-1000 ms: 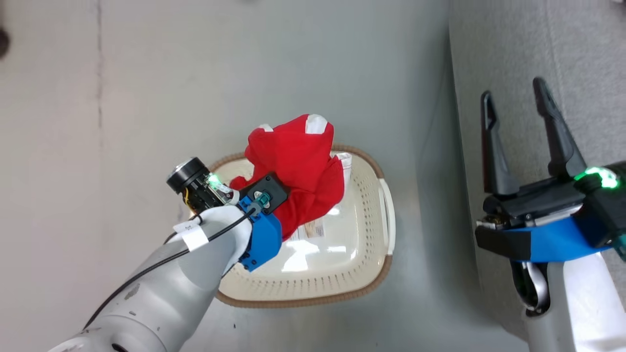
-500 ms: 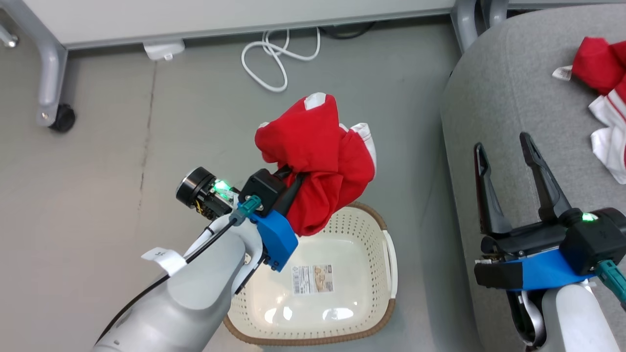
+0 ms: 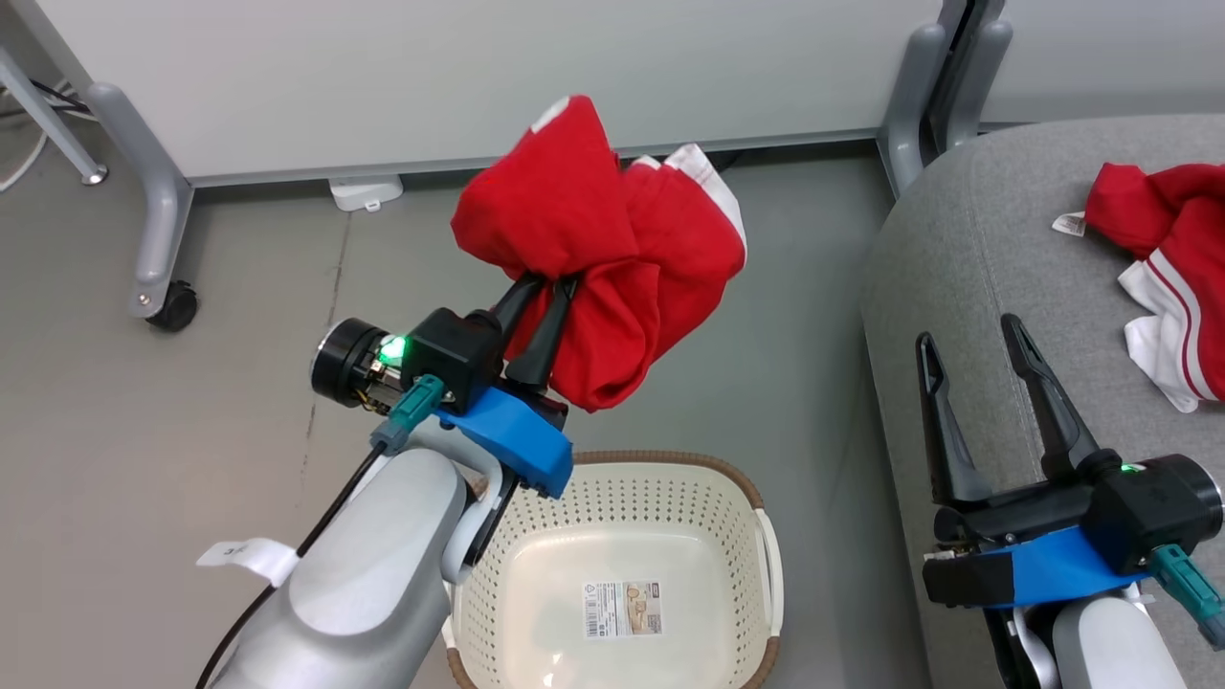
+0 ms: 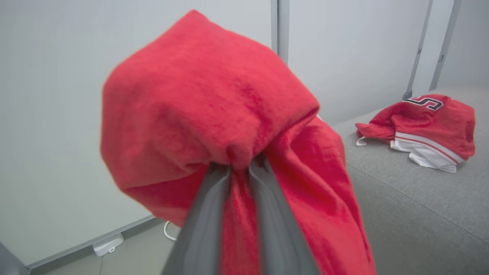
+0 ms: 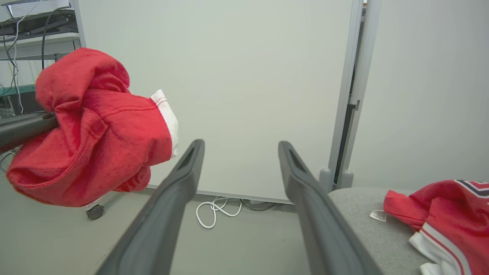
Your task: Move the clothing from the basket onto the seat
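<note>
The bright red soft sports garment with white trim (image 3: 612,249) is bunched in your left gripper (image 3: 547,287), fingers pinched narrow on the cloth. It is held high, likely so the loose folds clear the rim on the way across. Below it, the cream perforated plastic basket with a brown braided rim (image 3: 670,461) holds only a printed label (image 3: 622,610). A second red garment with lettering (image 3: 1168,249) lies on the light-grey upholstered seat (image 3: 967,239). Over that seat, your right gripper (image 3: 967,328) hangs spread wide and empty.
</note>
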